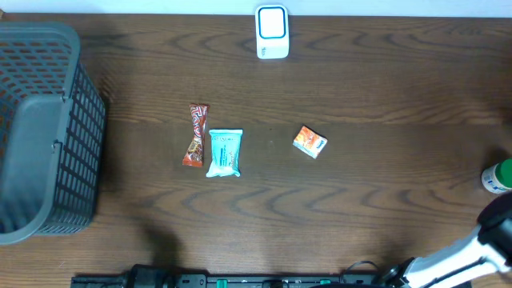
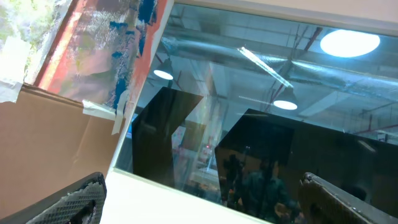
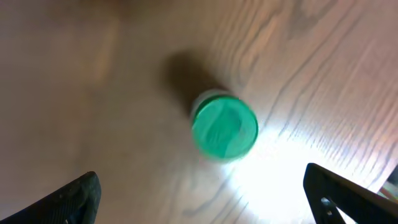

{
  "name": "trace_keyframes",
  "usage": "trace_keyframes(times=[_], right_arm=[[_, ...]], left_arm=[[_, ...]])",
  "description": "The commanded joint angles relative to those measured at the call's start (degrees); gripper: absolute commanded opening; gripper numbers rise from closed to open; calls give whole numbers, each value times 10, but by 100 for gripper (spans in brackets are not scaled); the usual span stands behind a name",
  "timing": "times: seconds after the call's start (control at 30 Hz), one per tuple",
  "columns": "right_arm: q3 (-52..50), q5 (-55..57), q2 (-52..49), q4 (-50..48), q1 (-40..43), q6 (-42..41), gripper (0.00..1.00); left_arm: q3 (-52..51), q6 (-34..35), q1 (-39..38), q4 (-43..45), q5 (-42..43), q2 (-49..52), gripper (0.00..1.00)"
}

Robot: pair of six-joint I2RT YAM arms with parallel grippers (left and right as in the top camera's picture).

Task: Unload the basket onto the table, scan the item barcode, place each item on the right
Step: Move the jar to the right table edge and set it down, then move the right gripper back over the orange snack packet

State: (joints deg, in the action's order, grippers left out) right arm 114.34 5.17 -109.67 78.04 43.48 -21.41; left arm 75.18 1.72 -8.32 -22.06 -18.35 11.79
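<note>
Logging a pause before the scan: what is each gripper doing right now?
Left gripper: open, holding nothing.
Right gripper: open, empty, above the green-capped bottle.

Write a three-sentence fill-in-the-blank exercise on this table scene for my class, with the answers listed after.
The dark mesh basket stands on the ____ side of the overhead view.
The teal packet lies between the red wrapper and a small ____ box.
The open right hand has its wrist camera looking down on a bottle with a ____ cap.
Answers: left, orange, green.
</note>
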Motion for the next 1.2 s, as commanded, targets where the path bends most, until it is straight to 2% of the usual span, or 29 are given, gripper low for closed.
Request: trace_keyframes(times=[0.0,0.13,0.27,0.3,0.43,0.57,0.83,1.17], right_arm=[[11,-56,60,17,-25,-37,99],[10,-139,90,56,-83,-24,99],[2,-145,89,90,-171,-2,99],[-5,-146,89,92,-196,-2,94],[-56,-145,89,58,-305,-9,35],[-152,-145,89,-26,-410,-30,2],[-362,-145,89,-238,-573,-86,1],[-478,-112,88,-428,-627,-100,1]], left_arm=[[-1,5,3,4,-3,-1,98],[-1,5,3,3,-3,-1,98],[-1,5,3,4,-3,-1,98],[-1,6,3,4,-3,-1,98],[-1,5,2,4,-3,-1,98],[-1,5,3,5,-3,-1,98],[-1,5,3,12,-4,-1,98],[0,5,3,17,-4,-1,98]])
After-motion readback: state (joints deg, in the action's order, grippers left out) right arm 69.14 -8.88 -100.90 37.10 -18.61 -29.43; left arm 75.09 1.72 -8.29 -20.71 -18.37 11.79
